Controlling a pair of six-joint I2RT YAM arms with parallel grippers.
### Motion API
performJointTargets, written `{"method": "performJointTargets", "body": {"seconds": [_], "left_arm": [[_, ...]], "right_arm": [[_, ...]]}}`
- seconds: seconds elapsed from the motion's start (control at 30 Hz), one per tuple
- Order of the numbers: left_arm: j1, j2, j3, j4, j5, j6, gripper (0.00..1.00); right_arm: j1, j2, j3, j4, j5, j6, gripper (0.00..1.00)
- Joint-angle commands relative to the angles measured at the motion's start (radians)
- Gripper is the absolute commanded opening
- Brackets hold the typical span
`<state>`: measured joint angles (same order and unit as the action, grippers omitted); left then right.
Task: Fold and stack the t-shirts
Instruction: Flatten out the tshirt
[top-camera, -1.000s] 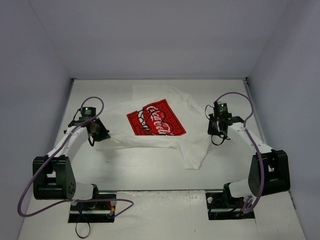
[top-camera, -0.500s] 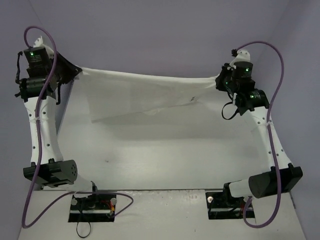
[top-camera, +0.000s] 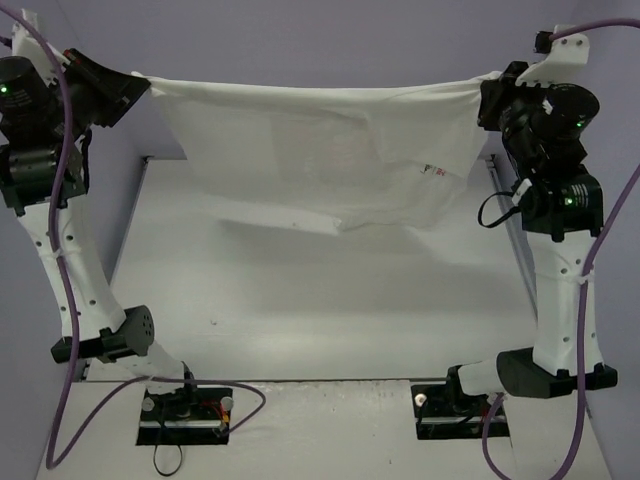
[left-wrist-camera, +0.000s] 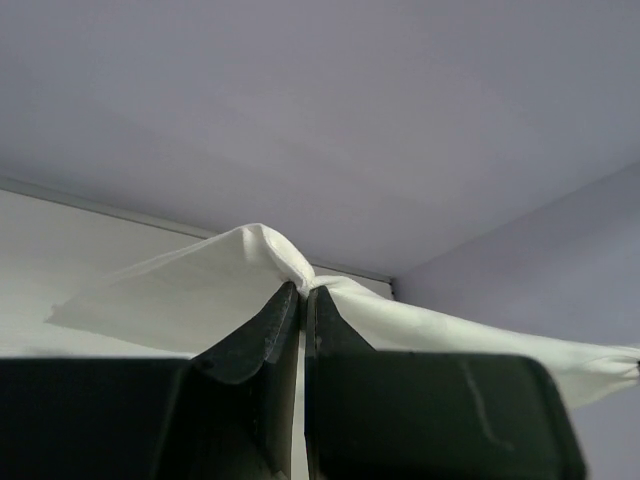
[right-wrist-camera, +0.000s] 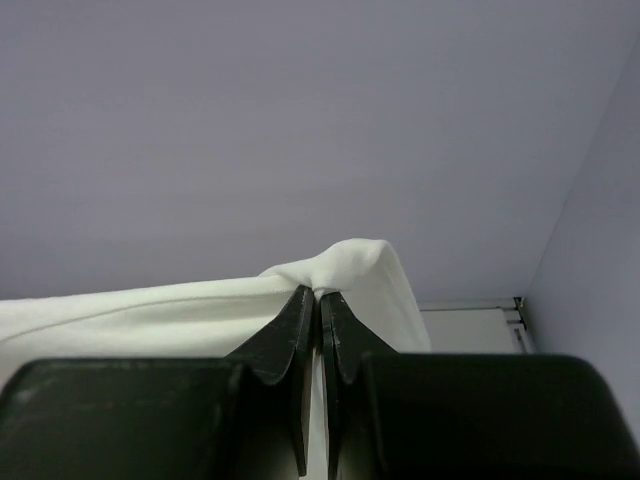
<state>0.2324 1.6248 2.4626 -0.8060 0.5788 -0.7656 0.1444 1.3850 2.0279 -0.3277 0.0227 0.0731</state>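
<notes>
The left gripper (top-camera: 137, 82), raised at about ten o'clock in the overhead view, is clenched on one top corner of the white t-shirt (top-camera: 320, 150). Its wrist camera shows the jaws pressed together with a fold of cloth pinched at the tips. The right gripper (top-camera: 488, 88), high at two o'clock, grasps the opposite corner the same way. The t-shirt hangs stretched between them across twelve o'clock, above the far part of the table (top-camera: 300, 310). A faint pinkish patch shows through the cloth.
</notes>
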Motion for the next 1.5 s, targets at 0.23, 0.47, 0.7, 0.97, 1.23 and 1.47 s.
{"method": "performJointTargets", "body": {"seconds": [0.23, 0.47, 0.7, 0.97, 1.23, 1.47], "left_arm": [[0.039, -0.077, -0.067, 0.125, 0.075, -0.1, 0.0], [0.034, 0.074, 0.015, 0.133, 0.104, -0.104, 0.0], [0.02, 0.349, 0.223, 0.269, 0.169, -0.246, 0.0], [0.027, 0.46, 0.326, 0.725, 0.247, -0.486, 0.0], [0.055, 0.322, 0.103, 0.884, 0.34, -0.483, 0.0], [0.051, 0.023, -0.694, 0.728, 0.213, -0.191, 0.0]], "right_arm": [[-0.011, -0.094, 0.035, 0.072, 0.091, -0.101, 0.0], [-0.01, 0.102, 0.124, 0.076, 0.05, -0.133, 0.0], [-0.011, 0.407, 0.374, 0.172, -0.052, -0.196, 0.0], [-0.011, 0.507, 0.411, 0.601, -0.102, -0.233, 0.0], [-0.012, 0.293, 0.147, 0.831, -0.14, -0.288, 0.0], [-0.014, -0.014, -0.52, 0.773, -0.071, -0.248, 0.0]]}}
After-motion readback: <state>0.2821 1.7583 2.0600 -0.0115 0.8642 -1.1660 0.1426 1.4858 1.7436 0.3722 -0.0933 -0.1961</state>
